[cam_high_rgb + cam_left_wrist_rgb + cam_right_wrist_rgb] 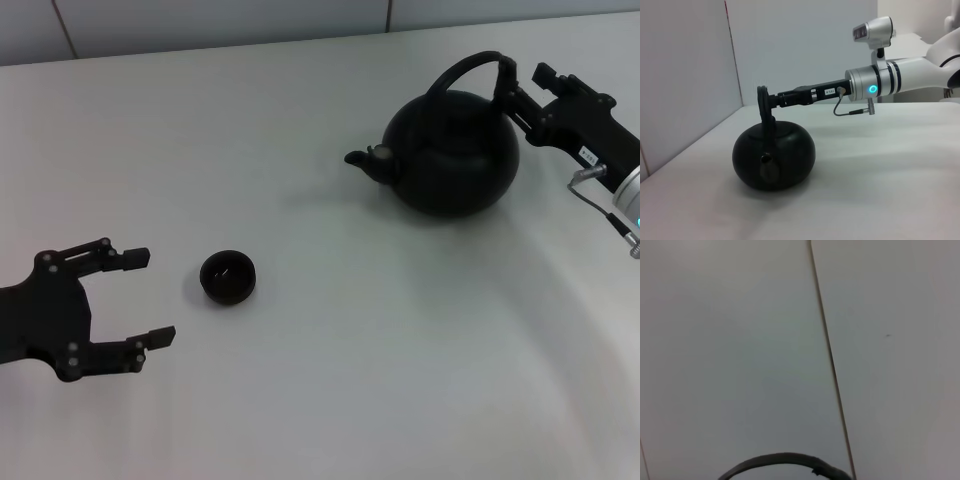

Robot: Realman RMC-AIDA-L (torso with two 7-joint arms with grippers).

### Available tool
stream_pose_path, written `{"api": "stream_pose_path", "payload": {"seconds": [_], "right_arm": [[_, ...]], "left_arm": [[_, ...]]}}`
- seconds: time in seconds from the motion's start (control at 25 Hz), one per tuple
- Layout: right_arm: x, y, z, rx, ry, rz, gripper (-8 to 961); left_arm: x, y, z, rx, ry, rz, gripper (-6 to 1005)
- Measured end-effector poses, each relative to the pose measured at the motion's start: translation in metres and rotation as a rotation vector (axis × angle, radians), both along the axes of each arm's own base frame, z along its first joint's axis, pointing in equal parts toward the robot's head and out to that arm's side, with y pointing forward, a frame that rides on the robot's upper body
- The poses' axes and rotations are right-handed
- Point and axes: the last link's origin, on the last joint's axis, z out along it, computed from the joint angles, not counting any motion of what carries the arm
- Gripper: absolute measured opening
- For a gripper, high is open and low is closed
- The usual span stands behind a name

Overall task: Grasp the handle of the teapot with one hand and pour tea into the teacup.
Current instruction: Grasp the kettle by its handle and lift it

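The matte-black teapot (455,150) stands upright on the white table at the right, its spout (365,160) pointing left. My right gripper (510,92) is closing on the right side of its arched handle (468,66). The left wrist view shows the same gripper (767,100), with the handle (763,107) edge-on above the teapot (774,157). The right wrist view shows only an arc of the handle (785,458). The tiny dark teacup (228,277) sits left of centre, well apart from the teapot. My left gripper (152,298) is open and empty, just left of the cup. No tea shows.
The white table (350,380) runs back to a pale panelled wall (200,25). A vertical wall seam (830,355) shows in the right wrist view. My right arm (900,80) reaches in from the right.
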Motion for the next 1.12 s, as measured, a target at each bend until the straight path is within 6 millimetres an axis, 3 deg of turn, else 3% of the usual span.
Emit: {"api": "stream_pose_path", "payload": {"seconds": [0.28,0.8,1.12], "right_arm": [[0.0010,-0.0002,0.0019,0.010,0.003,-0.004,376],[0.0002,-0.0009,0.0013,0.011,0.008,0.000,129],[-0.0089,-0.0005,0.0012,0.009,0.021,0.053,130]], "left_arm": [[-0.0001,-0.0001,0.0005,0.002,0.001,0.000,842],[-0.0008,-0.0008,0.0024,0.009,0.007,-0.002,842],[-0.0011,-0.0010,0.0032,0.010,0.010,-0.004,842]]}}
